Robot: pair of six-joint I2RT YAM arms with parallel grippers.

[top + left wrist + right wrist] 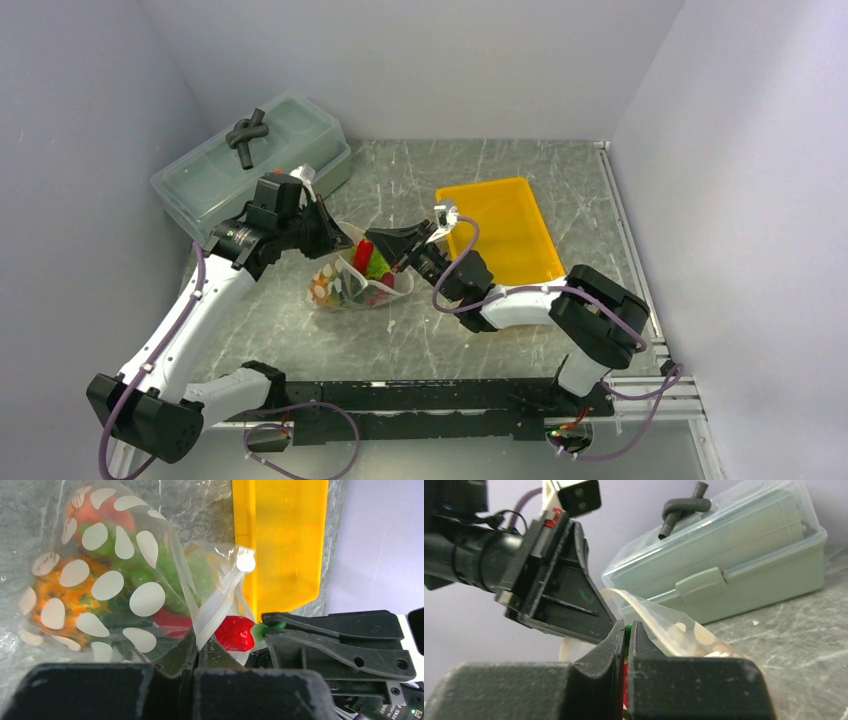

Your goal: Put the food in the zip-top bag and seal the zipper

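The clear, white-dotted plastic zip-top bag (115, 580) is rested on the grey worktop (450, 330), its whitish zipper strip (220, 600) pinched in the closed left tool (196, 645). A red toy chili (235, 632) is held by the closed right tool (270, 626) at the bag's mouth.

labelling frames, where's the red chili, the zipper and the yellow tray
red chili (235, 632), left wrist view, its red body
zipper (220, 600), left wrist view, middle of the strip
yellow tray (510, 230), top external view, bare floor

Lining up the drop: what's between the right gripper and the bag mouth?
Only the red chili, stem pinched by the right gripper; left wrist view.
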